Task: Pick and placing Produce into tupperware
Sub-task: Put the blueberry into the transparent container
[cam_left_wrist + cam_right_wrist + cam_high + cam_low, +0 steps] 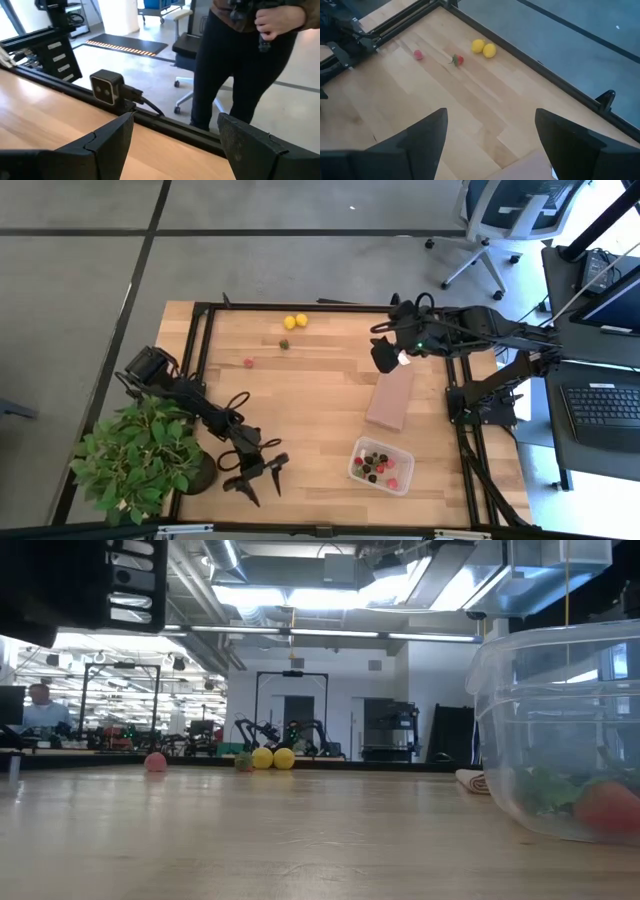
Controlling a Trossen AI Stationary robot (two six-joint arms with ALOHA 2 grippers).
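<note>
The clear tupperware [381, 465] stands near the table's front right and holds several red and dark fruit pieces; it fills the right of the low view [560, 730]. Loose produce lies at the far middle: two yellow lemons [295, 321] [483, 48], a strawberry with green leaves [284, 344] [457, 60] and a pink-red piece [248, 363] [418, 55]. My left gripper [265, 488] [175, 145] stands open at the near edge, left of the tupperware, with nothing between its fingers. My right gripper [385, 358] [490, 145] hangs open, high above the far right.
A folded pinkish cloth [390, 398] lies between my right gripper and the tupperware. A leafy potted plant [140, 455] stands at the table's near left corner. A black frame [330, 308] rims the table. A person [240, 55] stands beyond the near edge, behind a small camera [106, 87].
</note>
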